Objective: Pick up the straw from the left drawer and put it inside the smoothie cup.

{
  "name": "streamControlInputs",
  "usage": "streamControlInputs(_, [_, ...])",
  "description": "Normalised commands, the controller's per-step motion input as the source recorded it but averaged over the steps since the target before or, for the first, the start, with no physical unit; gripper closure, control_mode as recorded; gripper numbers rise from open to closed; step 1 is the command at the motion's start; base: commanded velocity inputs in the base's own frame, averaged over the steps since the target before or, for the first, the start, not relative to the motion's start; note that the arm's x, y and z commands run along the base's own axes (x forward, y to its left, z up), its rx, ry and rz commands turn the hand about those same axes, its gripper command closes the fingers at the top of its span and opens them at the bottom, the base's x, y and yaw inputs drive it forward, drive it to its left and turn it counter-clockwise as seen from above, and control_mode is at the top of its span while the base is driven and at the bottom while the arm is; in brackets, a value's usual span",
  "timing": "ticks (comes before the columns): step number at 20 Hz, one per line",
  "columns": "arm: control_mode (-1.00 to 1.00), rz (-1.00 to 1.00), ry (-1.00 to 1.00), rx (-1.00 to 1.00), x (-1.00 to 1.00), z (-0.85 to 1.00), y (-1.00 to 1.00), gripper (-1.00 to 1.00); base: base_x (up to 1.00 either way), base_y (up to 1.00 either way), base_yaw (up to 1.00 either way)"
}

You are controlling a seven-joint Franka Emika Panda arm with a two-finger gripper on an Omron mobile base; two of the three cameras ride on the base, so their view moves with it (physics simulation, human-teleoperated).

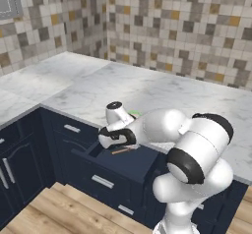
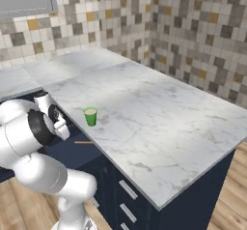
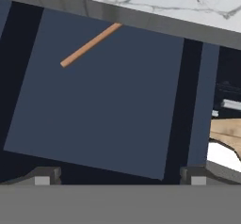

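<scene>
The left drawer [image 1: 129, 165] stands pulled out under the counter edge, its silver handle [image 1: 102, 181] on the front. The thin orange-brown straw [image 3: 89, 44] lies flat on the drawer floor [image 3: 103, 105], its far end tucked under the counter lip; it also shows as the straw [image 1: 121, 150] and the straw [image 2: 83, 142]. My gripper [image 3: 120, 177] hangs open above the drawer, pointing down, with nothing between its fingertips [image 3: 44, 176] and the straw well ahead of them. The green smoothie cup [image 2: 90, 116] stands upright on the marble near the counter's front edge, just behind the hand [image 1: 114, 135].
The marble counter [image 1: 162, 90] runs into a corner with tiled walls. Narrower navy drawers [image 2: 128, 190] sit to the right of the open one, and navy cabinet doors [image 1: 19, 169] to its left. Wooden floor [image 1: 59, 211] lies below.
</scene>
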Motion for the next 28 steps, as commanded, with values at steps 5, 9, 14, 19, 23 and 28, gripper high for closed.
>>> streamControlInputs(5, [-1.0,0.0,0.0,0.0,0.09,-0.42,0.19,-1.0,0.0,0.0,0.0])
streamControlInputs(9, [-1.0,0.0,0.03,0.0,0.14,-0.33,0.2,-1.0,0.0,0.0,0.0])
streamControlInputs(14, [-1.0,0.0,0.06,0.0,0.21,-0.19,0.13,-1.0,0.0,0.0,0.0])
streamControlInputs(19, [-1.0,0.0,0.05,0.0,0.27,-0.15,0.12,-1.0,0.0,0.0,0.0])
streamControlInputs(23, [-1.0,0.0,0.03,0.0,0.21,-0.19,0.21,-1.0,0.0,0.0,0.0])
streamControlInputs(28, [-1.0,0.0,0.01,0.0,0.17,-0.27,0.17,-1.0,0.0,0.0,0.0])
